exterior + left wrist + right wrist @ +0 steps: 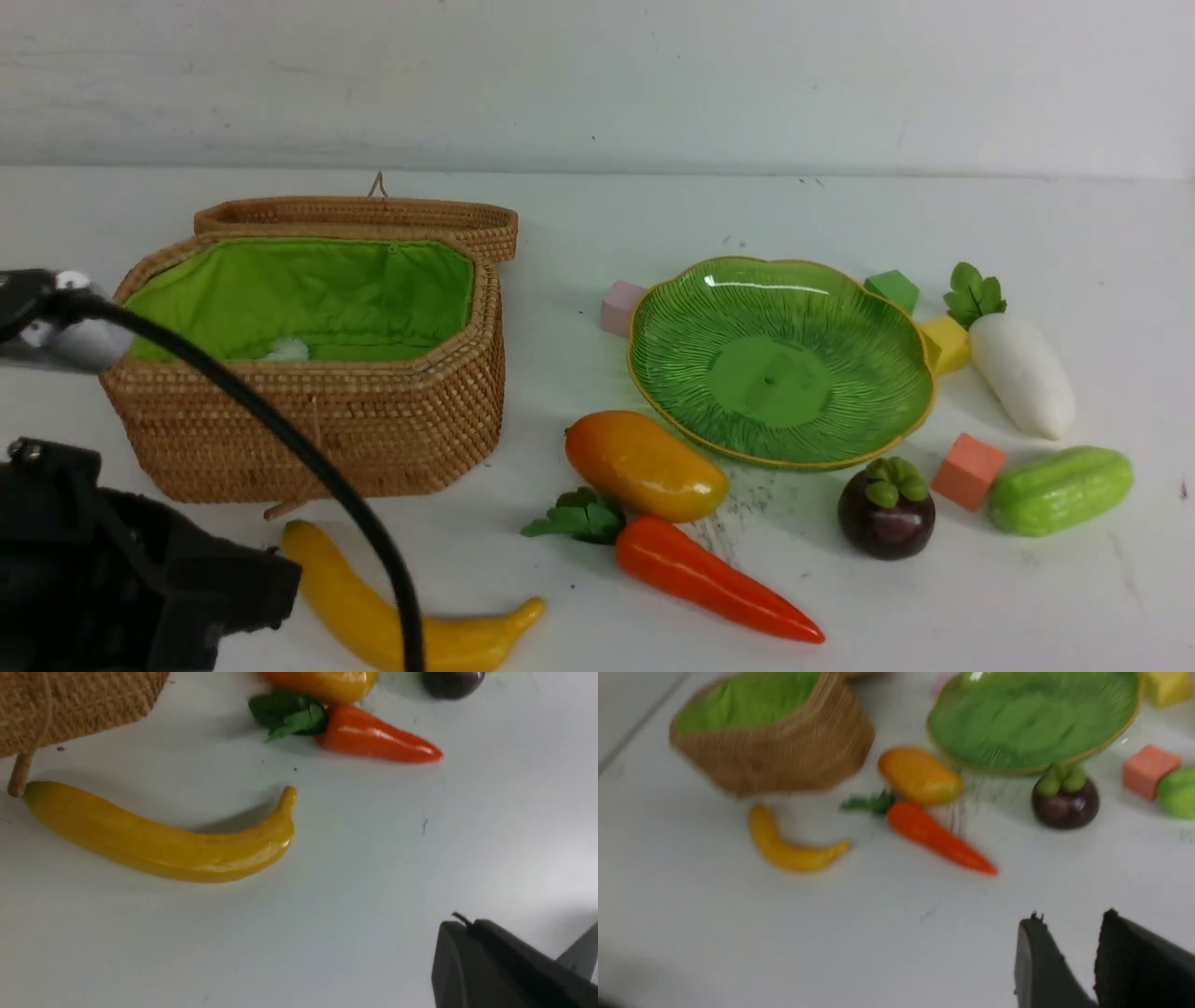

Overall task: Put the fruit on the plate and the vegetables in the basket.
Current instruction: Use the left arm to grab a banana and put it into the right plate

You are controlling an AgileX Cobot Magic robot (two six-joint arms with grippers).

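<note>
the basket (pixel 308 439) stands at centre left of the front view, its lid (pixel 355 217) thrown back, green lining exposed. the plate (pixel 780 364) sits right of centre, bare. all 6 pieces lie on the table (pixel 579 233), so the sorting looks unstarted. the banana (pixel 345 597) is at lower left, just in front of the basket. the carrot (pixel 709 579) lies at lower centre, its leaves against the mango (pixel 644 465) above it. the radish (pixel 1022 373) is at right, beside the plate's rim. the cucumber (pixel 1060 490) is at lower right, and the mangosteen (pixel 885 518) is just below the plate. small cubes (pixel 969 469) are scattered around the plate. the left gripper (pixel 467 928), lower right in its wrist view, has its fingers together and holds nothing, with the banana well apart from it. the right gripper (pixel 1071 919), in a blurred wrist view, shows 2 fingers narrowly apart, nothing between. the step in hand seems to be choosing a 1st piece. the banana looks likeliest for the left arm, which must spread its fingers, straddle the banana's middle and carry it to the plate.
</note>
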